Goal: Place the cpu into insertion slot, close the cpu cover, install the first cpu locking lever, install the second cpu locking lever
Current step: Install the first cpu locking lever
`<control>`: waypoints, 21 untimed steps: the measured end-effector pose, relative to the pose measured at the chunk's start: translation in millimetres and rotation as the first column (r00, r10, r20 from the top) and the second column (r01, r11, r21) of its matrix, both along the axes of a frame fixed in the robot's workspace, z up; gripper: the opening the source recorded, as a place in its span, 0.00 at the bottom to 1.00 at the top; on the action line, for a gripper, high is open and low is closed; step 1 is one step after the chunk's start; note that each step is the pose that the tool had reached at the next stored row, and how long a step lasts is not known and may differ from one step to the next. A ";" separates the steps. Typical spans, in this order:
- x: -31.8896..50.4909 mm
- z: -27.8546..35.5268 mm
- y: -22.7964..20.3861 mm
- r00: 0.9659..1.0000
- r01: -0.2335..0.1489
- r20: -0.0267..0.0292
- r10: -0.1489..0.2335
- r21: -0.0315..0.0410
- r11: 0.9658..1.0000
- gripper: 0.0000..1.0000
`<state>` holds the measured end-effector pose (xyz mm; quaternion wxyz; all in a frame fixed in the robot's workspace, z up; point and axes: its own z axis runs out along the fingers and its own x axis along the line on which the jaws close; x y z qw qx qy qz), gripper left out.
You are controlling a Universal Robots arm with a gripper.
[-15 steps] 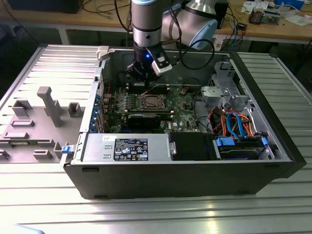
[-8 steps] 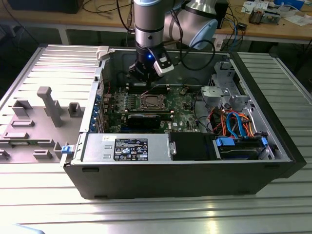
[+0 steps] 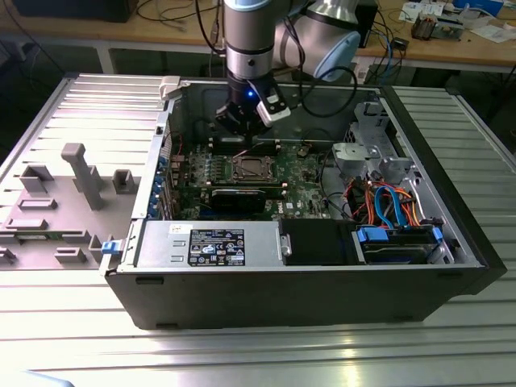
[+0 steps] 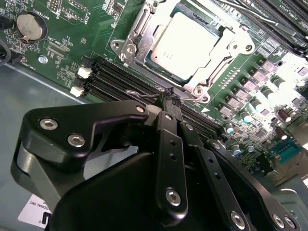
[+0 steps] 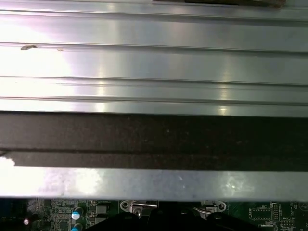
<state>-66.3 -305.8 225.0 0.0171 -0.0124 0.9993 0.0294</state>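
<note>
The pincer's [image 4: 171, 98] black, bolted linkage looms closest in the second wrist view and hides much of the board beneath it. Its slim fingers [image 4: 168, 139] are drawn together at the tips with no gap to be seen. A thin bright wire, the locking lever [image 4: 142, 94], runs up to those tips. Whether it is nipped between them or only touched cannot be told, and the rest of it is lost behind the linkage.

Beyond the tips, the cpu [image 4: 185, 41] lies flat in the insertion slot [image 4: 126, 48], its dull silver top glaring. The cpu cover [image 4: 138, 36], a pressed metal frame, lies down around it. Black ribbed memory slots [image 4: 115, 79] run between the socket and the pincer on the green motherboard [image 4: 62, 53].

In the exterior view the pincer [image 3: 234, 121] hangs inside the open computer case [image 3: 322, 290], at about 11 o'clock from the insertion slot. The case rests on a ribbed aluminium bench [image 3: 242, 355].

In the first wrist view the case's dark wall [image 5: 144, 134] cuts the board down to a thin strip.
</note>
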 end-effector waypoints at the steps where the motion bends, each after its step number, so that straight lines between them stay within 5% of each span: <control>1: 1.2 -0.3 0.2 1.000 0.000 0.000 0.000 0.000 1.000 0.11; 21: 18.5 -5.1 1.9 1.000 0.000 0.000 0.000 0.000 1.000 0.11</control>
